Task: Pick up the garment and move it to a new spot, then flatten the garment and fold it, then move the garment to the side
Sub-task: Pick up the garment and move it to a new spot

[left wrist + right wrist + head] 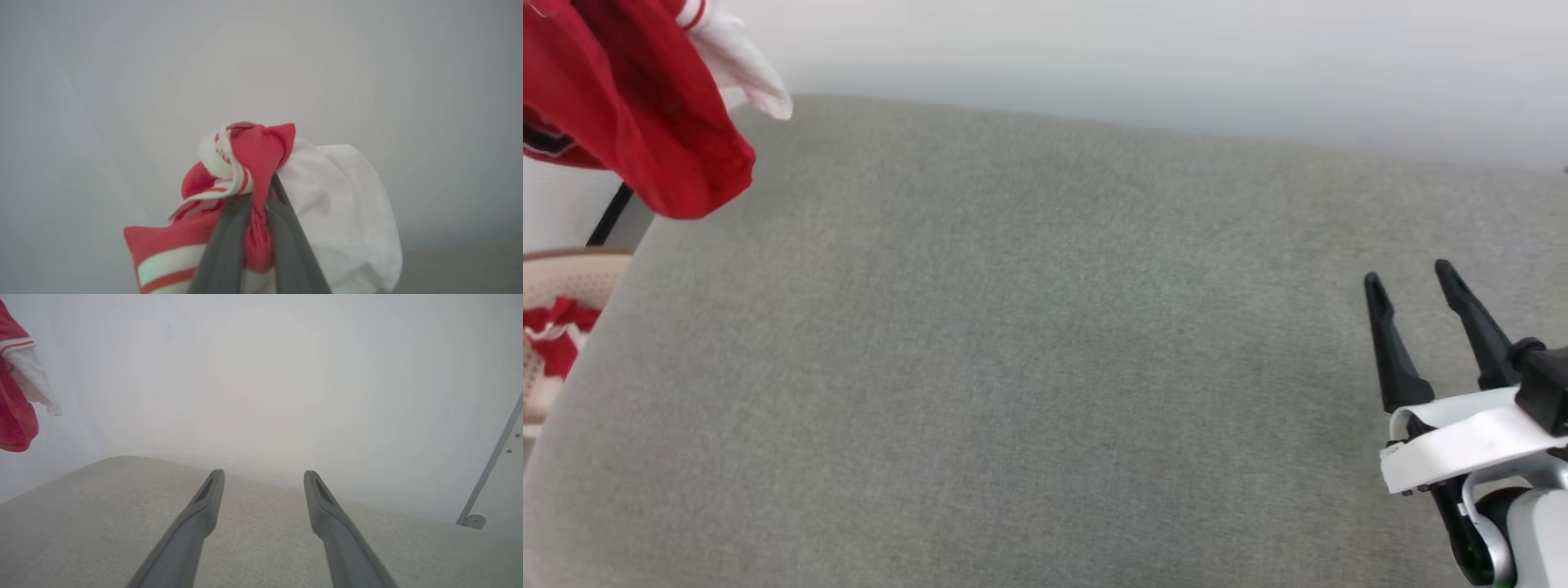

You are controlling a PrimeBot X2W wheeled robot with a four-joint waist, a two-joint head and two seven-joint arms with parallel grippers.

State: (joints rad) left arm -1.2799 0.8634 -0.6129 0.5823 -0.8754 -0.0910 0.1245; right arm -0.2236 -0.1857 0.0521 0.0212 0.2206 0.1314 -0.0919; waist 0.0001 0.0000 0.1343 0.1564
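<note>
Upholstery in grey weave spreads before us, far edge meeting a pale wall, left edge rounding off beside a beige basket. We hold the garment aloft over the far left corner, seemingly clear of the fabric, left gripper pinched shut on a red fold. Our right gripper hovers wide open, holding nothing, over the near right, well apart.
</note>
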